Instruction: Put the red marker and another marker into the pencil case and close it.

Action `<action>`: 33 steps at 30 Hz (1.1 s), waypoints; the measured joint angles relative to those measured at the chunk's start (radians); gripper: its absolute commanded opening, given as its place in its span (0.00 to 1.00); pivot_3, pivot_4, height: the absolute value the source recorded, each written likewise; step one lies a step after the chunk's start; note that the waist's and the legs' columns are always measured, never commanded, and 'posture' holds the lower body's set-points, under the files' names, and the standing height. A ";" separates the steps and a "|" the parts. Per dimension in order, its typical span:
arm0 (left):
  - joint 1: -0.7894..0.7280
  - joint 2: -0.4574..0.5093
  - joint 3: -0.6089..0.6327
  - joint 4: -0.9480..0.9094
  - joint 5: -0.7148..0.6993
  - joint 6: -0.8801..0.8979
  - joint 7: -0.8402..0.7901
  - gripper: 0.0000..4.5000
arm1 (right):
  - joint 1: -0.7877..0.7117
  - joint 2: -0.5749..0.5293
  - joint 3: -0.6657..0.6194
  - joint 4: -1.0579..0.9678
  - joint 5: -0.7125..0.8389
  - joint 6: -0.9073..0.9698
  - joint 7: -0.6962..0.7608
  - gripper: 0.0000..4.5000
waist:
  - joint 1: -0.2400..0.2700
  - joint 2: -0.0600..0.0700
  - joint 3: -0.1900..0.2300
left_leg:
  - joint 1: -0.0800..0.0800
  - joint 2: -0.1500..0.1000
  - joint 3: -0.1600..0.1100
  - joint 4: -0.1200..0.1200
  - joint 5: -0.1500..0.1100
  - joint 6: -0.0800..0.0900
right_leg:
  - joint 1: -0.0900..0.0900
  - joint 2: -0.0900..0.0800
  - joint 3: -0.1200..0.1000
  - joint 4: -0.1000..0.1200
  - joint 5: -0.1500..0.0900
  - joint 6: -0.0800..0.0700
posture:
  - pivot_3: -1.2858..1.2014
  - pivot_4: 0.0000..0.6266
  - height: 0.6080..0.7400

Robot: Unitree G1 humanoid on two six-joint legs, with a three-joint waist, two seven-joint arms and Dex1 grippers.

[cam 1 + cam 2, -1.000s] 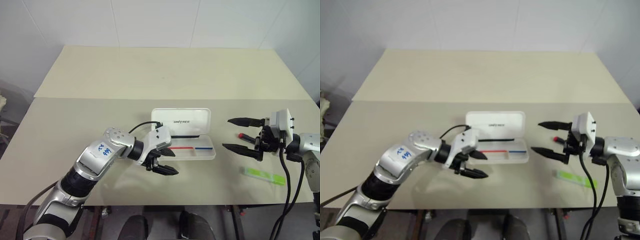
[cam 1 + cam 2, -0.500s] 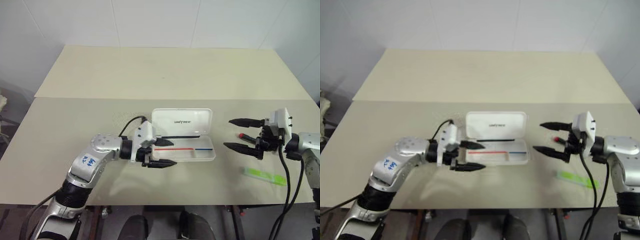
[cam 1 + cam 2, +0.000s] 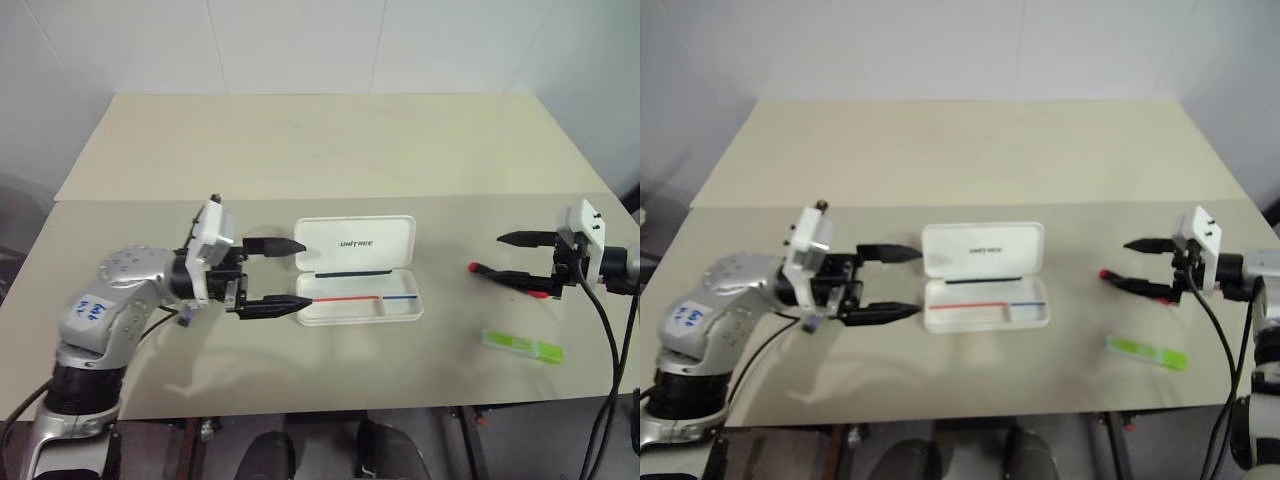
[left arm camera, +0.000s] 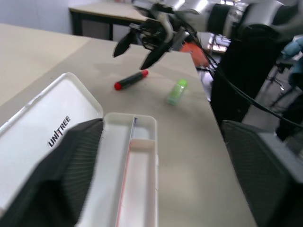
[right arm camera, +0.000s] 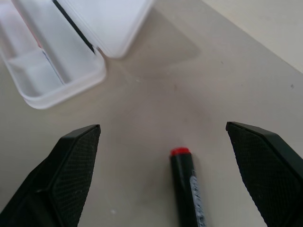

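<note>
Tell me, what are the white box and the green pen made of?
The white box looks like hard, smooth plastic: its open lid keeps a stiff shape with rounded corners and a slight shine. The green pen also seems plastic, bright, a bit see-through and flat-sided, though it is too small to be sure.

- left arm [image 3: 105, 320]: silver-grey rounded shells, black bands at the joints, dark segment low near the frame edge
- blue handwritten scribble on a white patch on the left forearm shell [image 3: 88, 310]
- white boxy wrist module with small dark screws behind the left gripper [image 3: 272, 272]; thin black cable loops under it
- left fingers [image 3: 268, 305]: black, long, tapering to points; inner faces finely ribbed in the left wrist view
- right gripper [image 3: 516, 259]: same black tapered fingers, same white screwed module
- right arm [image 3: 1252, 264]: silver shell; black cables hang from the wrist
</note>
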 measured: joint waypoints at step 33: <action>0.077 0.131 0.068 -0.040 0.003 -0.059 0.026 1.00 | -0.109 0.034 0.068 0.367 -0.260 -0.213 -0.094 0.13 | -0.023 0.000 0.000 | 0.001 0.002 0.000 0.000 0.002 -0.004 | 0.000 0.001 0.002 0.000 0.000 0.000 | 0.52 0.24 1.00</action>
